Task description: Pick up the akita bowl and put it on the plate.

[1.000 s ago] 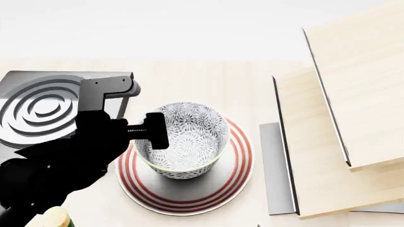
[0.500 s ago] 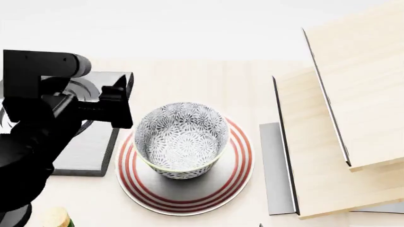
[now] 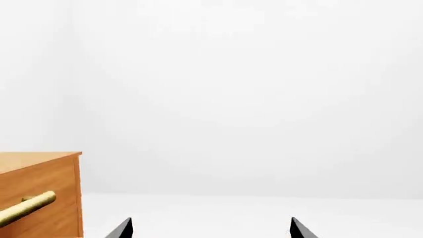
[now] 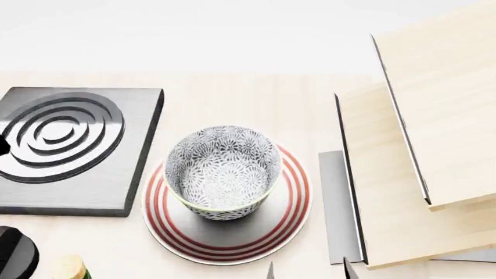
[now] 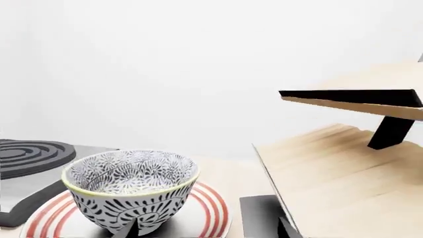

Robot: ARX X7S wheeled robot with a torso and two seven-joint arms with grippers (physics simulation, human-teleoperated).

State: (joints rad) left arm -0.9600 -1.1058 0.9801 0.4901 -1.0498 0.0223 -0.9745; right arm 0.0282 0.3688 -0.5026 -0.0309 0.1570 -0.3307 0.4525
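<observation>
The akita bowl (image 4: pixel 223 174), white with a dense grey-black floral pattern, stands upright on the plate (image 4: pixel 297 185), a white plate with red rings. Nothing touches the bowl. In the right wrist view the akita bowl (image 5: pixel 129 188) and the plate (image 5: pixel 210 206) lie just ahead of my right gripper (image 5: pixel 210 230), which is open with its tips wide apart. Those tips show at the head view's lower edge as my right gripper (image 4: pixel 308 272), near the plate's near side. My left gripper (image 3: pixel 210 230) is open, facing a blank white wall, with nothing between its fingers.
A dark-grey square burner (image 4: pixel 62 145) with raised rings lies left of the plate. A pale wooden shelf unit (image 4: pixel 434 145) and a grey slab (image 4: pixel 337 203) stand to the right. A black part of my left arm (image 4: pixel 15 253) sits bottom left. A wooden cabinet (image 3: pixel 39 193) with a brass handle shows by the left gripper.
My left arm has drawn back from the bowl's rim to the left and mostly out of the head view. The bowl stays on the plate. My right fingertips have appeared at the lower edge.
</observation>
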